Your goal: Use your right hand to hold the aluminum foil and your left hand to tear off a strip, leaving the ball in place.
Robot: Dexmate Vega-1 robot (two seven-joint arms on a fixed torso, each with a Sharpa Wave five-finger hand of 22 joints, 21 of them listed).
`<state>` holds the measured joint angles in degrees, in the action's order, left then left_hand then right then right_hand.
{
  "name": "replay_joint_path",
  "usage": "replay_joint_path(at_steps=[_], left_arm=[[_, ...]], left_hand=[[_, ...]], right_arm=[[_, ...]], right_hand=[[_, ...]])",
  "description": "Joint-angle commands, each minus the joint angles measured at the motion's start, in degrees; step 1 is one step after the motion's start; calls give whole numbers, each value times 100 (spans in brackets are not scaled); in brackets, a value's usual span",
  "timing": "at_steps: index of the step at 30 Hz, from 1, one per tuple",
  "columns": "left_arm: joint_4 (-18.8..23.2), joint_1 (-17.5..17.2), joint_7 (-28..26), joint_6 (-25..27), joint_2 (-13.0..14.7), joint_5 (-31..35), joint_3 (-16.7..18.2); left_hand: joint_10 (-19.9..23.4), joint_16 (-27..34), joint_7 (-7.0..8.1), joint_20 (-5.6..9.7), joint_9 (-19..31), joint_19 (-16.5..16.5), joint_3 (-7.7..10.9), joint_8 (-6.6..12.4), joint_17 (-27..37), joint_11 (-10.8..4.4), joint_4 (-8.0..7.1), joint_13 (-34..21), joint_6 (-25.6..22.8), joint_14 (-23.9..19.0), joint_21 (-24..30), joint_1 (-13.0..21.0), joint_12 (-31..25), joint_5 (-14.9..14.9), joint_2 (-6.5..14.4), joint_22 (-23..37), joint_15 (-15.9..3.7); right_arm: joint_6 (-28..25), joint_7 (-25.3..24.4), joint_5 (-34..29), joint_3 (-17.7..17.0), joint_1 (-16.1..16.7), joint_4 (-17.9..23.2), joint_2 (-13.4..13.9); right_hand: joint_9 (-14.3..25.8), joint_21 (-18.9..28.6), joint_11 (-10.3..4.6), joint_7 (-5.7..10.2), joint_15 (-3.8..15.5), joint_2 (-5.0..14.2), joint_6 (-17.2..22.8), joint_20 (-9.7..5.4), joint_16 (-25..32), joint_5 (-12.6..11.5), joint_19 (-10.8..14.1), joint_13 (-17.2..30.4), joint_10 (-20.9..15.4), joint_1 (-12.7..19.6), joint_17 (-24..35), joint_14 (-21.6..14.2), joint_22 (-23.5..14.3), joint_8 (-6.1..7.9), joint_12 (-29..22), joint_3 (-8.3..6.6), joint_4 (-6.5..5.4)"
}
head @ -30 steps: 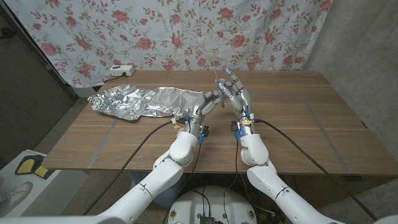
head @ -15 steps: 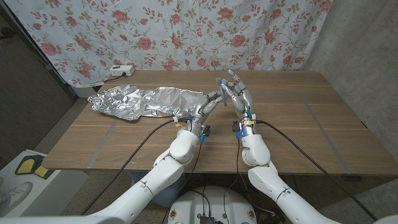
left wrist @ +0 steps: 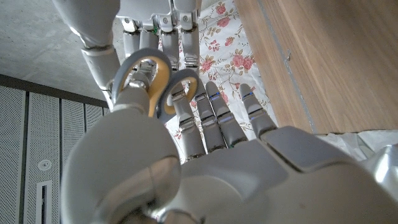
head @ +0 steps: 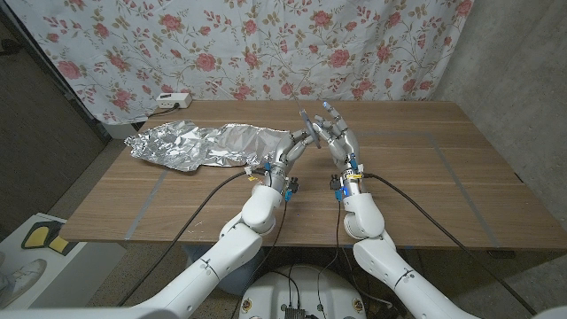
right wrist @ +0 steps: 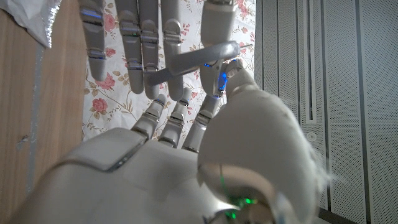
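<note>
Foil (head: 208, 143) right end hidden behind left hand (head: 297, 148); long axis left-right along bench (head: 425, 186). Left hand's fingers spread, scissors in left hand; right thumb and index finger also on the scissors.

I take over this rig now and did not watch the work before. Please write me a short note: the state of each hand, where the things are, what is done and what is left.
Left hand: raised by the right end of the aluminum foil, fingers apart, holding a pair of scissors.
Right hand: raised just right of the left hand, thumb and index finger on the scissors, other fingers extended, not on the foil.
Foil: one long crumpled sheet lying on the wooden table, on the robot's left side, toward the far edge. I cannot make out a ball.
Done: no torn strip is visible.
Left: right hand holds the foil, left hand tears off a strip.
</note>
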<state>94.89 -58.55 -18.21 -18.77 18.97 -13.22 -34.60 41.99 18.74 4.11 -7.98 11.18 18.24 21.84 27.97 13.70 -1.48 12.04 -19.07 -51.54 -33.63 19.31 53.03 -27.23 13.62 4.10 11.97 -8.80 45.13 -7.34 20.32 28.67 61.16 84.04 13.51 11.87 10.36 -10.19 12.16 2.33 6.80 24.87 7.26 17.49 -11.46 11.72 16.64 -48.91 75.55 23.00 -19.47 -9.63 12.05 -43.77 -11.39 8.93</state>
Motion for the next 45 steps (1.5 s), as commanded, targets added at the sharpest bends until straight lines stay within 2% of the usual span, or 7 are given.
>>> replay_joint_path(at_steps=[1, 12, 21, 24, 31, 40, 45], left_arm=[[67, -188, -356, -68, -72, 184, 85], [262, -271, -352, 52, 30, 154, 151], [730, -409, -391, 269, 244, 104, 320], [895, -464, -438, 296, 317, 139, 390], [1144, -584, -476, 368, 423, 115, 498], [1670, -767, -415, 668, 644, -112, 661], [1943, -876, -469, 753, 775, -78, 764]], left_hand=[[1425, 167, -25, 26, 29, 62, 215, 35, 77, -857, -169, -48, -139, -341, 66, 501, -122, -63, 349, 3, -252], [1581, 256, -108, 39, 121, 54, 205, 75, 152, -813, -155, -137, -209, -342, 82, 709, -204, -114, 393, 5, -284], [1670, 221, -125, 47, 250, 34, 190, 170, 138, -753, -237, -259, -323, -320, 94, 715, -310, -118, 419, 7, -195], [1693, 168, -111, 38, 312, 28, 204, 200, 90, -742, -274, -319, -330, -347, 98, 660, -364, -88, 418, 6, -184], [1686, 98, -118, 21, 385, 16, 231, 234, 45, -733, -286, -387, -332, -340, 102, 626, -415, -45, 411, 4, -169], [1669, 15, -59, 26, 506, 17, 267, 293, -1, -689, -311, -496, -332, -366, 114, 546, -501, 45, 390, 1, -109], [1668, -33, -83, 8, 581, 12, 301, 326, -23, -682, -325, -565, -311, -392, 118, 491, -563, 119, 382, -2, -98]], right_arm=[[14, 17, 45, 7, -32, -78, -41], [36, 20, 142, -87, -59, -126, -10], [-33, -8, 110, -146, -103, -140, 45], [-10, -1, 106, -152, -128, -190, 42], [43, 20, 127, -152, -198, -303, -2], [-17, 7, 127, -177, -230, -322, 29], [-34, -5, 105, -191, -233, -321, 60]], right_hand=[[15, 36, -172, -18, 1091, -12, 46, 1, 26, -10, 28, 4, -139, 54, 30, -66, 0, -24, -29, -32, -7], [25, 33, -184, -33, 1082, -4, -121, 3, 3, -4, 17, 83, -78, 45, 57, -14, -2, -89, -102, -26, -14], [44, 28, -217, -107, 1026, 187, -611, 72, -108, -32, -49, 299, 552, -123, 145, 299, -2, -138, -118, -12, -113], [39, 27, -214, -127, 1014, 170, -714, 116, -143, -28, -69, 304, 771, -235, 151, 389, -2, -133, -18, 13, -141], [36, 30, -216, -135, 1002, 164, -762, 129, -148, -23, -68, 300, 859, -310, 158, 420, -2, -126, 34, 30, -162], [39, 32, -177, -229, 960, 93, -990, 173, -216, -9, -94, 248, 1436, -652, 154, 627, -7, -119, 360, 116, -245], [40, 32, -174, -237, 948, 80, -1008, 172, -233, -7, -99, 249, 1497, -699, 145, 659, -8, -111, 397, 124, -254]])
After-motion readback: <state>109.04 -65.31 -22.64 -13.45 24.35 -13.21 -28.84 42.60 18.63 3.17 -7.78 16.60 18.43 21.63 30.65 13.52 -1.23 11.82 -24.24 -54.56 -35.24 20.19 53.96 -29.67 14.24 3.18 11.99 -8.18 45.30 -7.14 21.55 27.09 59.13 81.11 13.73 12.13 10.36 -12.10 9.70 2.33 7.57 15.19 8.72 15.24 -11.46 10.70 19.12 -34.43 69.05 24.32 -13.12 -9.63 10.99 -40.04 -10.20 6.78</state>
